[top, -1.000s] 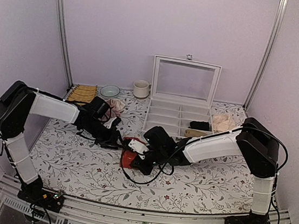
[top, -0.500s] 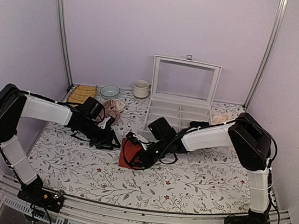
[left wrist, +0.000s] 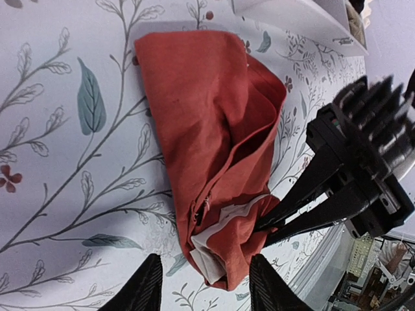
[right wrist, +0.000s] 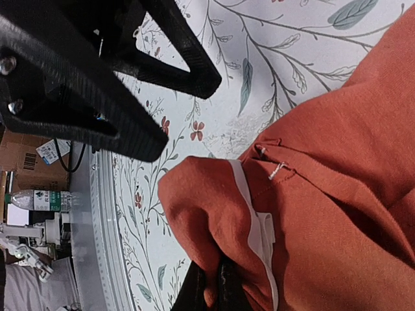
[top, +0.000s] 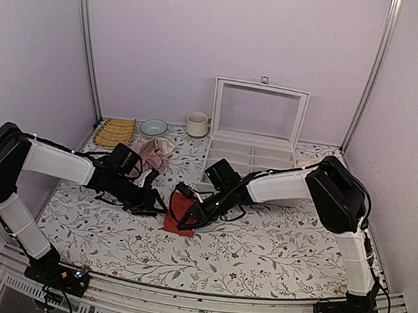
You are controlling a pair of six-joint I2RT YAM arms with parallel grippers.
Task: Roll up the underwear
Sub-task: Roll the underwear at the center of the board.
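Pinching the underwear (left wrist: pixel 194 116) at its waistband end, your right tool (left wrist: pixel 260 228) grips cloth; your spread left tool (left wrist: pixel 206 295) faces that end, its long axis running straight away.

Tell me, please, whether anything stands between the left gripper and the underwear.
Nothing visible does. The left gripper hangs open right at the near end of the underwear, with nothing between them. The right gripper, shut on a fold at that end, is close at the side.
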